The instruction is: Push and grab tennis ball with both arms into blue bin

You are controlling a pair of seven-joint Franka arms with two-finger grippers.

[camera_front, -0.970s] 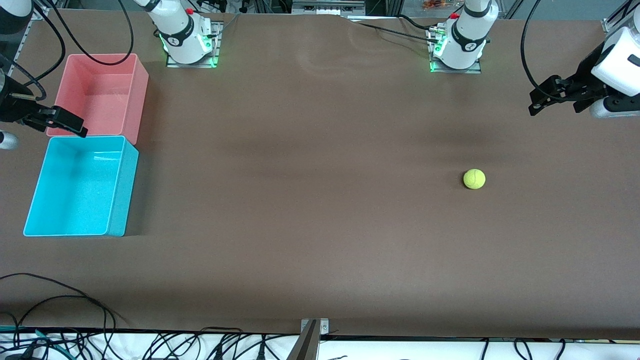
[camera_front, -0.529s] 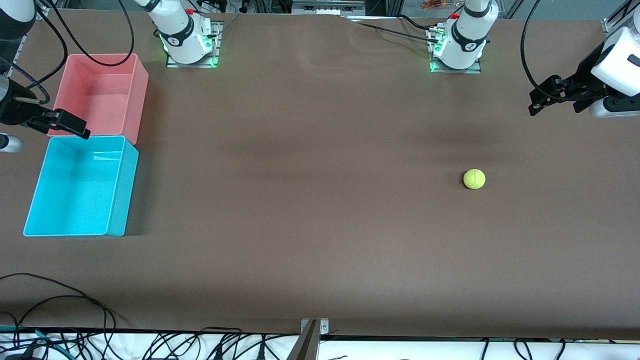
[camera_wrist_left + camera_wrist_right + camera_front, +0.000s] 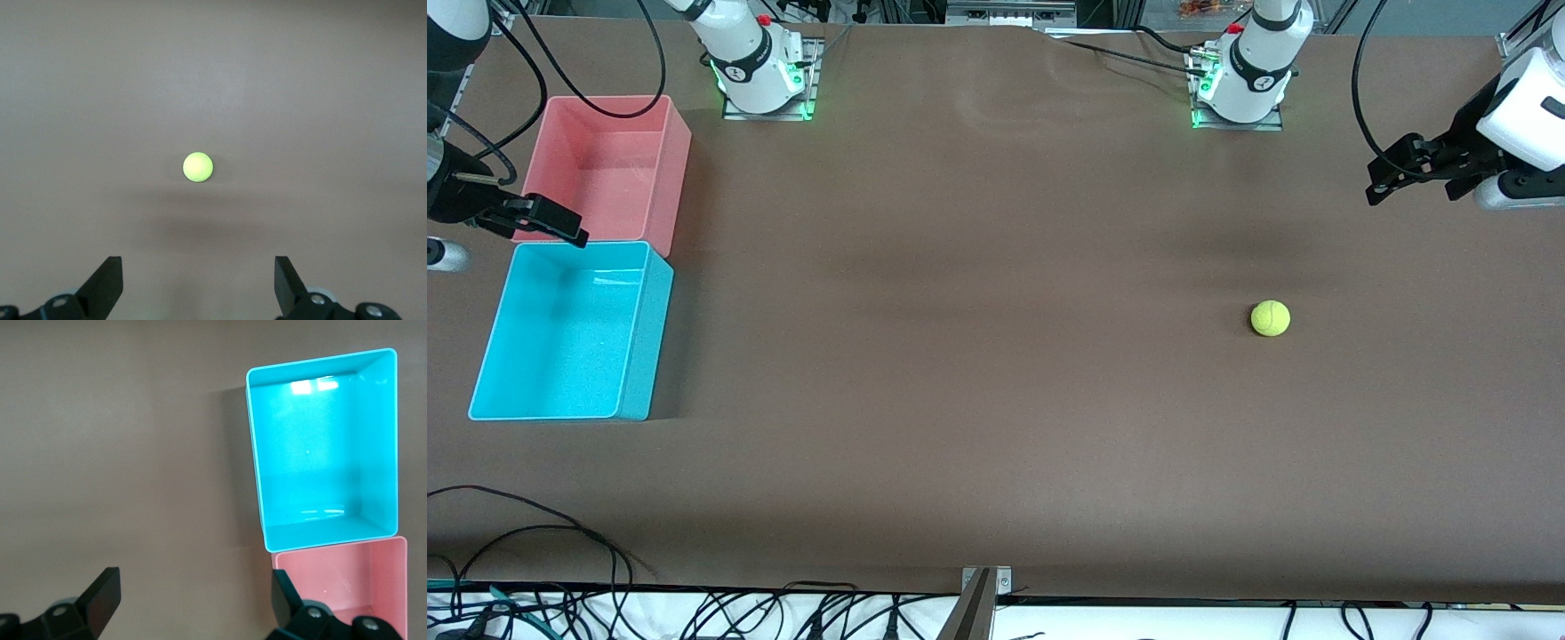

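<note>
The tennis ball [image 3: 1270, 318] lies alone on the brown table toward the left arm's end; it also shows in the left wrist view [image 3: 198, 167]. My left gripper [image 3: 1383, 180] hangs open and empty in the air over that end of the table, apart from the ball; its fingers [image 3: 105, 285] stand wide apart. The blue bin [image 3: 633, 329] stands empty at the right arm's end, also seen in the right wrist view [image 3: 377, 440]. My right gripper [image 3: 560, 229] is open and empty, up over the bins' adjoining edges.
An empty pink bin [image 3: 671, 169] stands against the blue bin, farther from the front camera; it also shows in the right wrist view [image 3: 347, 587]. Cables [image 3: 534, 533] lie along the table's front edge. The arm bases [image 3: 760, 76] stand at the back.
My right gripper has barely moved. The left gripper and the ball have barely moved.
</note>
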